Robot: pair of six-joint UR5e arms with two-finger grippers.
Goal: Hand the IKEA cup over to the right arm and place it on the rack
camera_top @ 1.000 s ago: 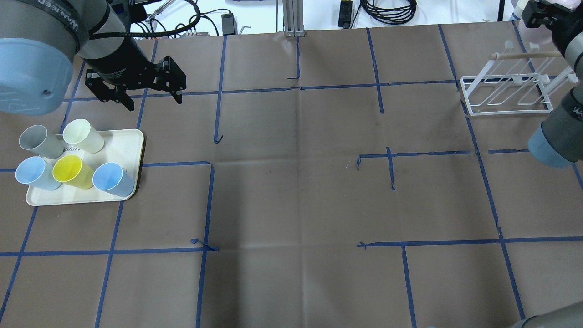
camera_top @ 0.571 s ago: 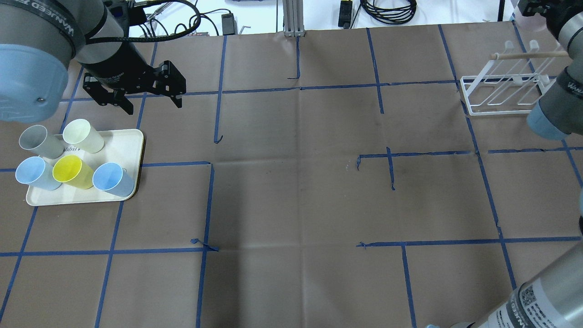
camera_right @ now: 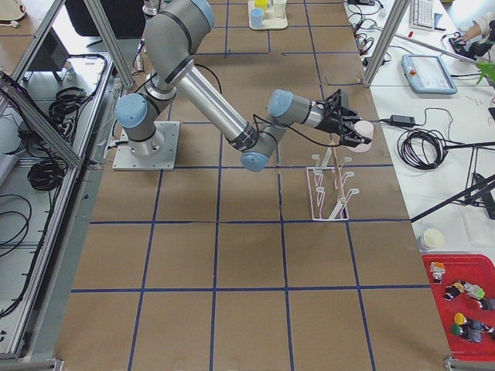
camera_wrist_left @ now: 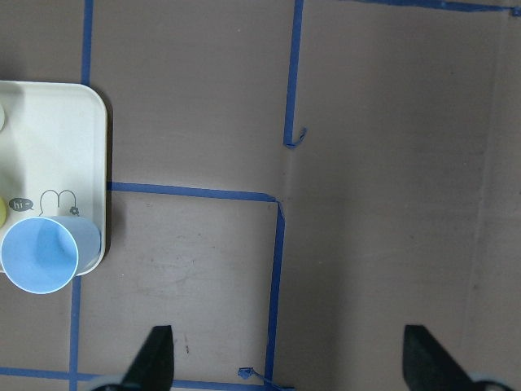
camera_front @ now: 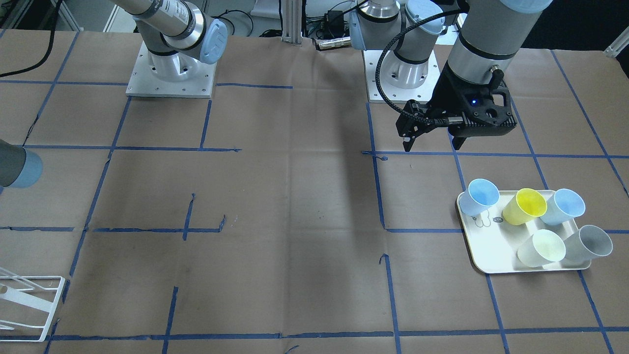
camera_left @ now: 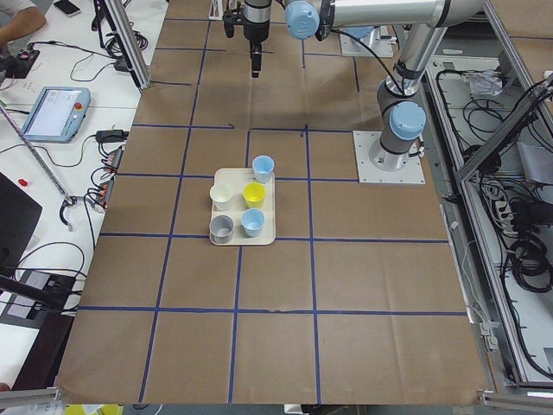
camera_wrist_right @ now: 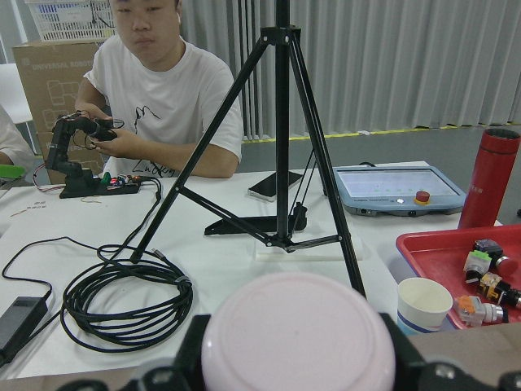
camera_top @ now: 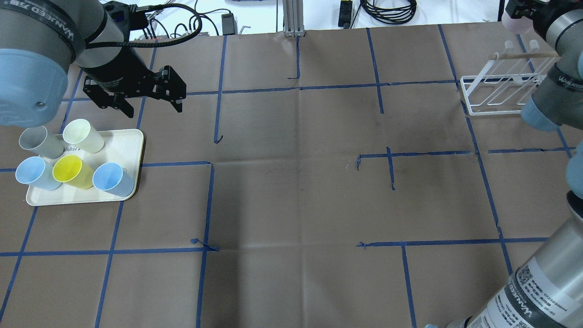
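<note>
With my right gripper (camera_right: 346, 128) clamped on the pink cup (camera_wrist_right: 297, 336) just above the rack's (camera_top: 471, 98) far end, and my left gripper (camera_top: 154, 107) open and empty well away from the rack, I fear descending off-line, so the rim strikes a rod and slips.

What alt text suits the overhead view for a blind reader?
Over a taped table, the right end effector holds a pink cup near a white wire rack at far right. At left, the left end effector hovers open beside a cream tray of five cups.
</note>
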